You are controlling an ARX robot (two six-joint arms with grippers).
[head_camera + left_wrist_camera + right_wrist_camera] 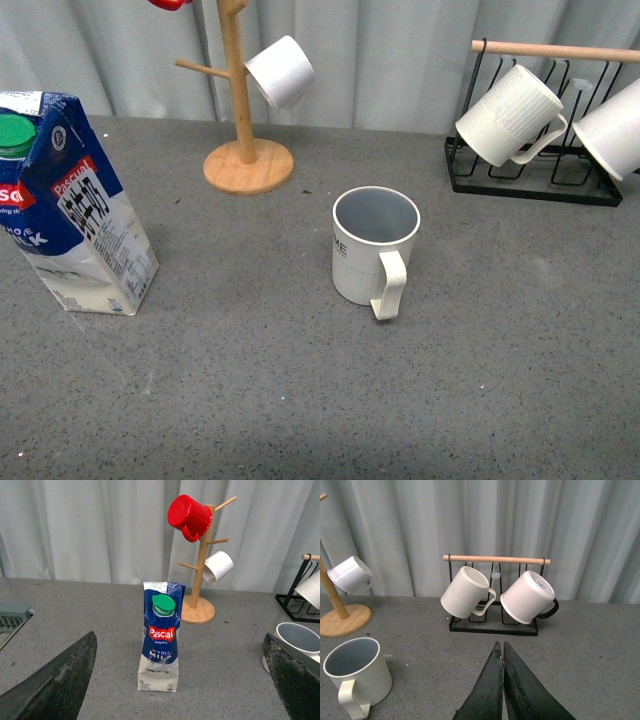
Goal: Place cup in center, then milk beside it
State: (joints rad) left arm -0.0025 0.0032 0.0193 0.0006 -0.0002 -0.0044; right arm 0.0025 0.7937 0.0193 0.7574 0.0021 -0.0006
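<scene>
Watching the lettered cream-white cup with its grey-blue inside stand upright mid-worktop, handle toward me, the blue-and-white milk carton with its green cap well apart at my left.

Neither claw shows in my front view. The left wrist view gives the left claw spread wide, with the carton framed between its dark fingers, and the right wrist view gives the right claw pressed together over the grey worktop. Only the left wrist view shows the whole red mug atop the wooden mug tree. Only the right wrist view shows the dark handle of the smooth white mug. I count one carton, one tree, one black wire rack and five cups: the task's, the red, the small white cup, the ribbed white mug and the smooth white.
</scene>
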